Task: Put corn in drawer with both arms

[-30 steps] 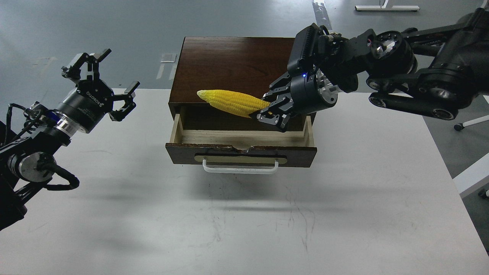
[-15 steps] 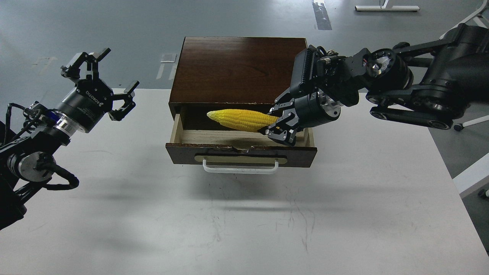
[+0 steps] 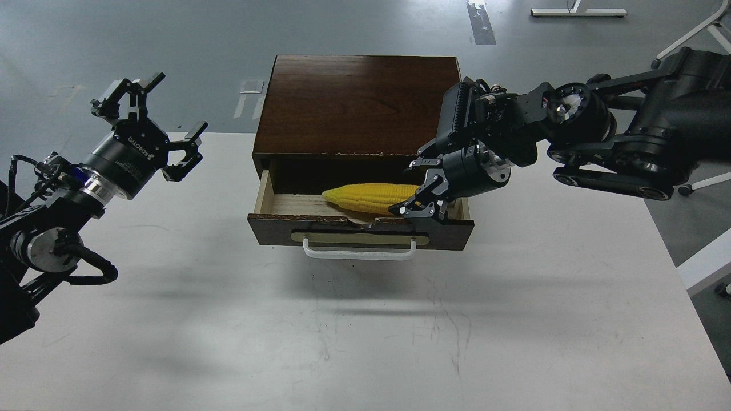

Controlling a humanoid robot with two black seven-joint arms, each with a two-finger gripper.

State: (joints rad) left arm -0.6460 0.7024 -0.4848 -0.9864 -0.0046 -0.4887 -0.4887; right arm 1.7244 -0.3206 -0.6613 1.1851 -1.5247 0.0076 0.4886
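The yellow corn (image 3: 370,196) lies low inside the open drawer (image 3: 361,230), pointing left, its thick end between the fingers of my right gripper (image 3: 418,198). The right gripper has opened around the corn's thick end, reaching into the drawer's right side. Whether the corn rests on the pale wood floor I cannot tell. The drawer is pulled out toward me, with its dark brown front, brass plate and white bar handle (image 3: 359,253). My left gripper (image 3: 153,123) is open and empty, raised over the table's left side, well apart from the drawer.
The dark wooden cabinet (image 3: 357,103) stands behind the drawer at the table's back middle. The white table (image 3: 365,331) stretches in front and to both sides. A white desk frame (image 3: 702,262) stands beyond the table's right edge.
My right gripper has carried the corn down and toward me, from above the open drawer into it. The left arm has not moved.
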